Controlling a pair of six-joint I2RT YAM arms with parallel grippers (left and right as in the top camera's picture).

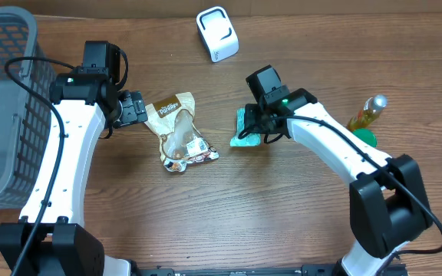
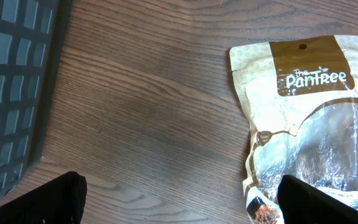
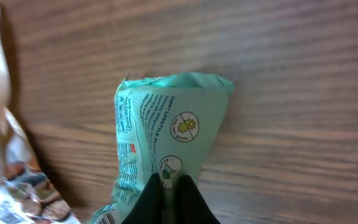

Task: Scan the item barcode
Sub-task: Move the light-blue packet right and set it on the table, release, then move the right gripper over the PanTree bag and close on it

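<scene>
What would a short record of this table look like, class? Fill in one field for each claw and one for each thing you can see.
left claw: open, empty, next to the brown pouch
right claw: shut on the teal packet
brown pouch: lying flat on the table, printed "The Pantree"
white device: at the far edge, probably the scanner, nothing touching it
basket: grey mesh, at the left edge
bottle: yellow, beyond the right arm

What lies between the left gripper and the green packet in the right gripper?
The brown Pantree pouch lies flat between the left gripper and the green packet; the overhead view shows it.
</scene>
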